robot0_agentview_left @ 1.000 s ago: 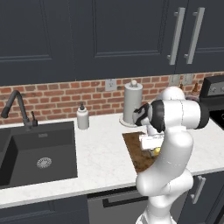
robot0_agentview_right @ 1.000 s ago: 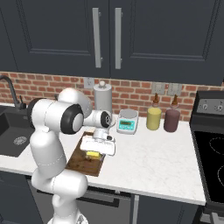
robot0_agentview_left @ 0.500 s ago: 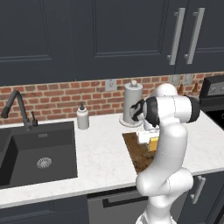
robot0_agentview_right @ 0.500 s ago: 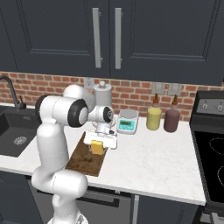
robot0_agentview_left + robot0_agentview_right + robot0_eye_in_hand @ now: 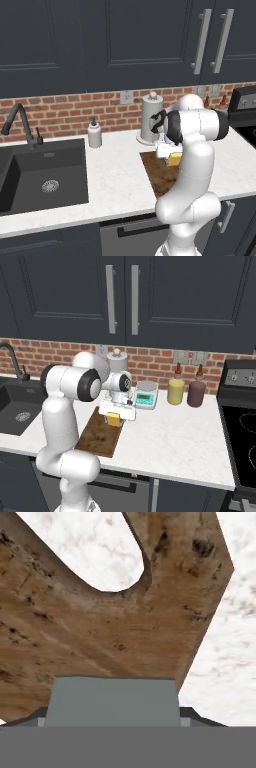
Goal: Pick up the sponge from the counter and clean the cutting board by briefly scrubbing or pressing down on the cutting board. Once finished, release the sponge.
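The dark brown cutting board [image 5: 100, 435] lies on the white counter [image 5: 175, 436] right in front of my base. My gripper [image 5: 116, 415] points down over the board's far end and is shut on the sponge [image 5: 114, 419], whose yellow body shows below the white hand. From the left base view the sponge [image 5: 174, 159] sits low over the cutting board [image 5: 159, 176], under the gripper [image 5: 169, 154]. In the hand view the sponge's grey-green top [image 5: 112, 701] lies at the bottom, with the worn board [image 5: 100, 627] and its slot hole very close beneath. I cannot tell whether sponge and board touch.
A paper towel roll [image 5: 150, 117] stands just behind the board. The white-and-teal scale [image 5: 146, 395] and two bottles [image 5: 176, 390] stand to the right of it. A soap dispenser [image 5: 94, 134] and the dark sink [image 5: 45, 175] lie left. The stove [image 5: 240, 431] borders the counter's right end.
My gripper has carried the sponge along the board away from the front edge toward the back wall, to the board's far end.
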